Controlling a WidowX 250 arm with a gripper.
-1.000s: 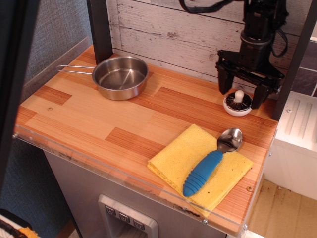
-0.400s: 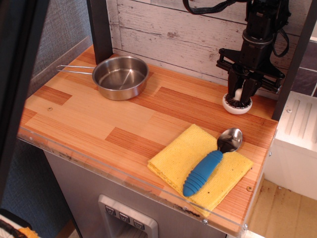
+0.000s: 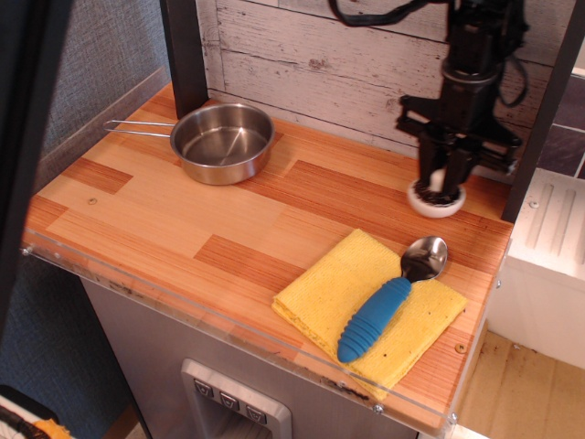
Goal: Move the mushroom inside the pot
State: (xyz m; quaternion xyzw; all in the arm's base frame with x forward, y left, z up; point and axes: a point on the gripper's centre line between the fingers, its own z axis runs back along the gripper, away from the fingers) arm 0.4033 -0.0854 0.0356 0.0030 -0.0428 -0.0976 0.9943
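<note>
The mushroom (image 3: 431,205) lies cap-down at the back right of the wooden table, its dark gill ring and white stem facing up. My black gripper (image 3: 441,181) stands straight above it with its fingers shut on the stem. The white cap rim shows below the fingers; I cannot tell whether it touches the table. The pot (image 3: 222,142) is a shiny steel pan at the back left, empty, with its wire handle (image 3: 137,128) pointing left. It is far to the left of the gripper.
A yellow cloth (image 3: 370,306) lies at the front right with a blue-handled metal spoon (image 3: 388,302) on it. A dark post (image 3: 183,50) stands behind the pot. A plank wall (image 3: 311,55) runs along the back, and a dark bar (image 3: 539,119) rises right of the gripper.
The gripper's fingers, open around the mushroom a second ago, have shut on its stem. The gripper and mushroom have shifted very slightly to the left.
</note>
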